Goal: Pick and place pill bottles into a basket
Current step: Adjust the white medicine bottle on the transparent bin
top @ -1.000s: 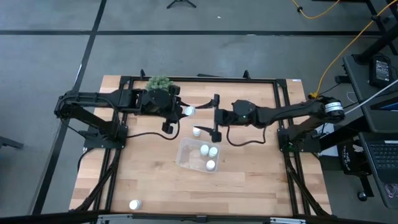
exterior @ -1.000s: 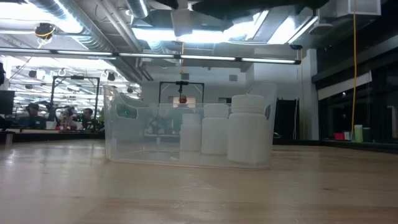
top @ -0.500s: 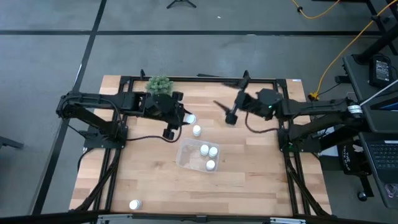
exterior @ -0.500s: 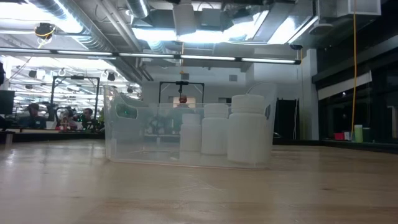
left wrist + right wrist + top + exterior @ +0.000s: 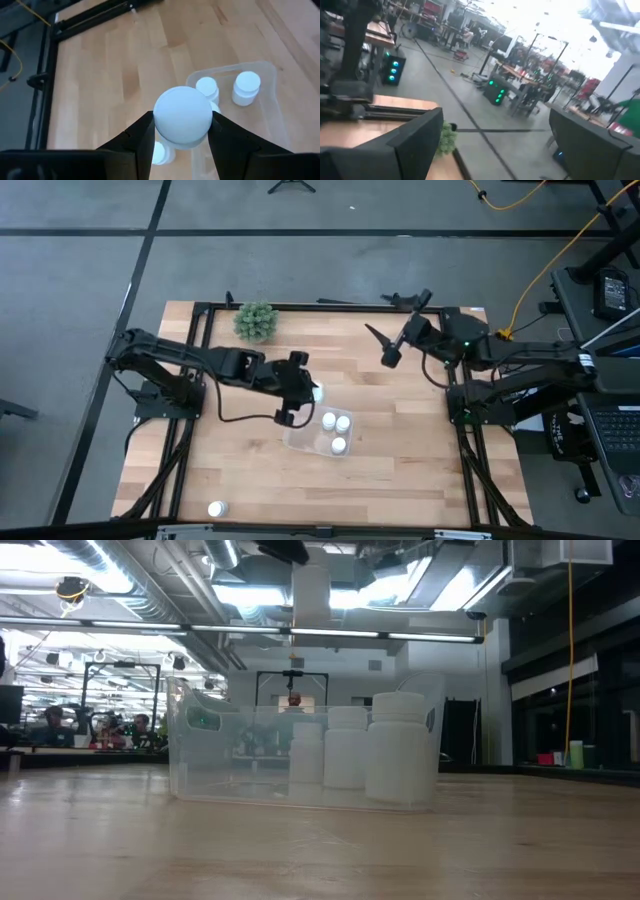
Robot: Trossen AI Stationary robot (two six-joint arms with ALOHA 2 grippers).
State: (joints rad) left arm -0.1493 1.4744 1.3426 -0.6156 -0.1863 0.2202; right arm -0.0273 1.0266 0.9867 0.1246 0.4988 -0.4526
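Fingers of the left gripper (image 5: pixel 182 131) pinch a pill bottle (image 5: pixel 182 116) above the basket (image 5: pixel 270 95) edge; early release risks bouncing out. Right gripper (image 5: pixel 398 330) fingers spread.

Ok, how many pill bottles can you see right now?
6 pill bottles. Three in the tray; one in the left claw; one on the table beside the tray, under that claw; one alone near the table's edge. None seems fully hidden.

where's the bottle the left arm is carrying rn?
In the left hand, shut on the pill bottle and held above the clear tray at its left end in the high view, beside the three bottles already inside.
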